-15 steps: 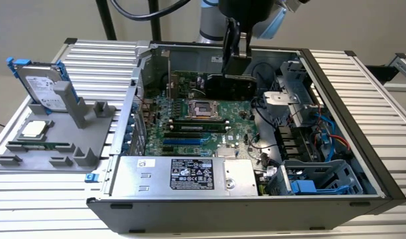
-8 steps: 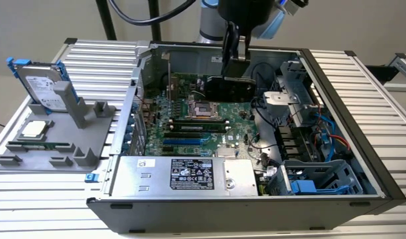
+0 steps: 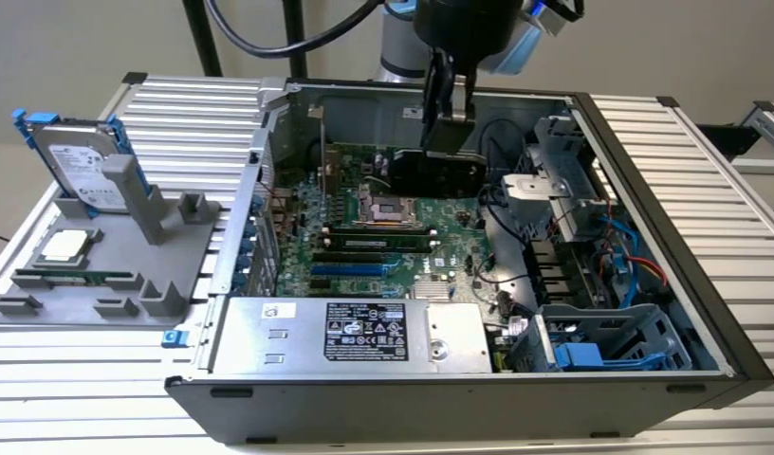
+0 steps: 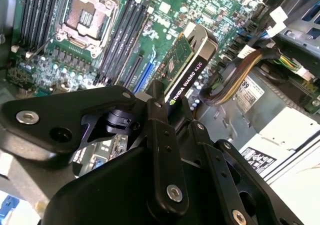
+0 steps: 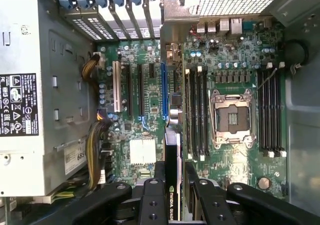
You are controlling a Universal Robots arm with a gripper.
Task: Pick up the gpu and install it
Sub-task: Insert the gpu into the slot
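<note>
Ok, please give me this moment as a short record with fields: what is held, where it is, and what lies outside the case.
held item: gpu, clamped edge-on in the gripper
jaws: shut on the card's upper edge
position: above the motherboard, inside the open computer case
seating: card not yet in a slot, in both wrist views
below the card: blue expansion slot
cpu socket: empty
outside the case: grey holder tray at the exterior view's left, with a hard drive standing upright in it
</note>
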